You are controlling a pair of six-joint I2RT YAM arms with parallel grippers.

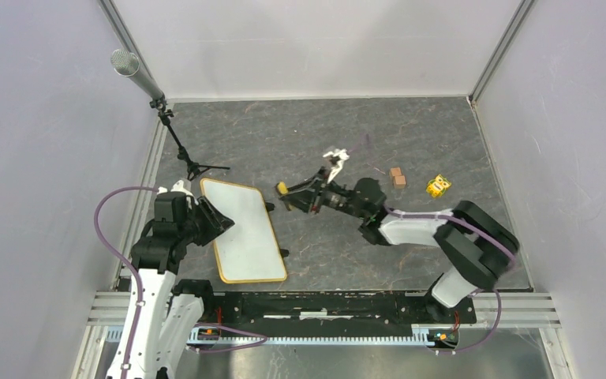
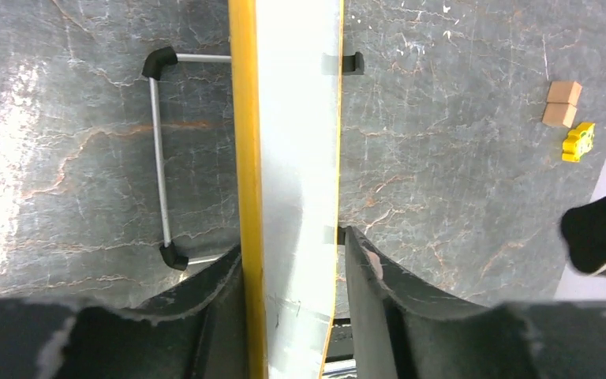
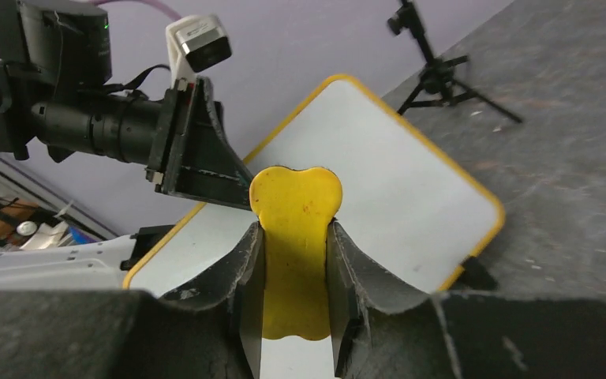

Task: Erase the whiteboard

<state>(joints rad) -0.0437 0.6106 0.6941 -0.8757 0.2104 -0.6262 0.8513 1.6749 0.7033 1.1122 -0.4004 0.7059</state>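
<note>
**Grey marbled table, board by its left edge**

Grey veined stone covers the table (image 1: 442, 134), which is walled in by pale panels. At the far-left corner a microphone (image 1: 125, 62) leans out on a thin stand, with a small black tripod (image 1: 195, 166) under it.

By the table's left edge, the left gripper (image 1: 218, 223) sits at the left long side of the whiteboard (image 1: 246, 230). From the left wrist, its fingers (image 2: 229, 276) stand one on either side of the board's yellow-framed rim. I cannot tell whether they press on it or stand just off it. A metal bar (image 2: 156, 150) with black ends lies behind the board.

The whiteboard rests in the near-left part of the table. Its long sides run from far to near, its near end is close to the near edge, and its face shows white.

Just right of the board's far corner, the right gripper (image 1: 290, 193) pinches a yellow block (image 3: 296, 213) between closed fingers, pointed at the board.

Farther right, well apart from the gripper, two wooden cubes (image 1: 398, 176) touch each other. A yellow toy (image 1: 438, 185) lies near them, toward the right edge.
</note>
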